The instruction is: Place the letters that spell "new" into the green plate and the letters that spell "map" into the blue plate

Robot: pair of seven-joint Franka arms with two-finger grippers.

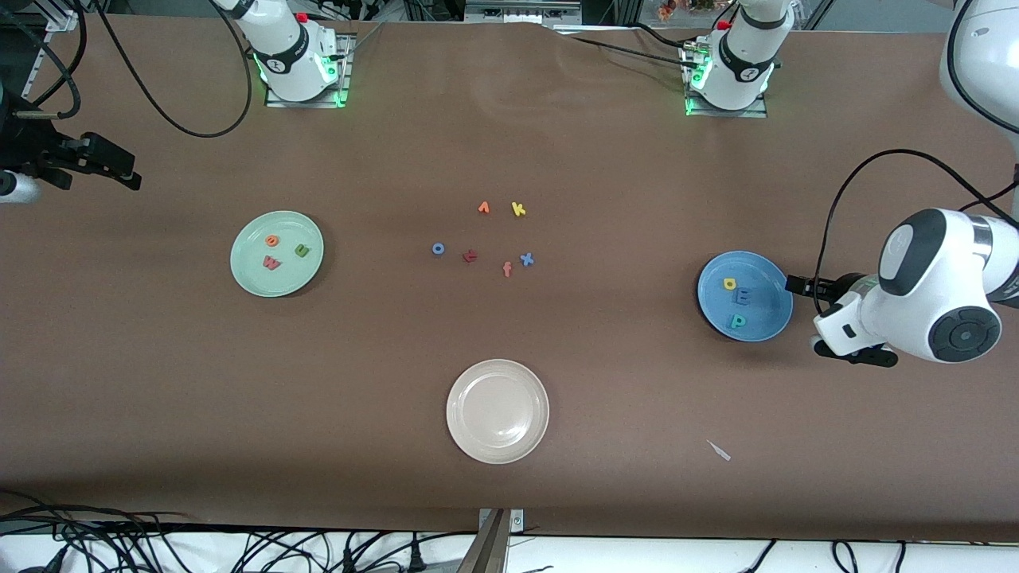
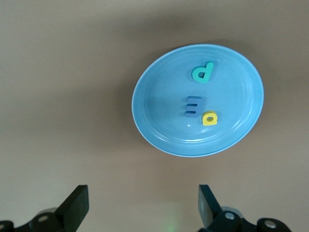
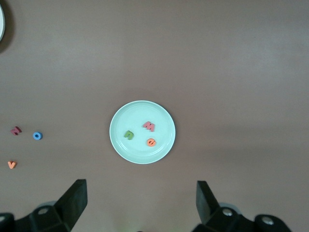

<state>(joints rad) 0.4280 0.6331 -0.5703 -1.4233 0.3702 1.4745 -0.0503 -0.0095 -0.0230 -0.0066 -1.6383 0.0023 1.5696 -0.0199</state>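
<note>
Blue plate (image 2: 159, 130) letters read plainly from the wrist; both grippers' jaws gape, seemingly empty.

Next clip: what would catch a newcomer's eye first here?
Two filled plates: the green plate at the right arm's end holds an orange, an olive and a red letter, and the blue plate at the left arm's end holds a yellow, a blue and a teal one. Midway between them lie six loose letters, with an empty white plate nearer the camera.
</note>
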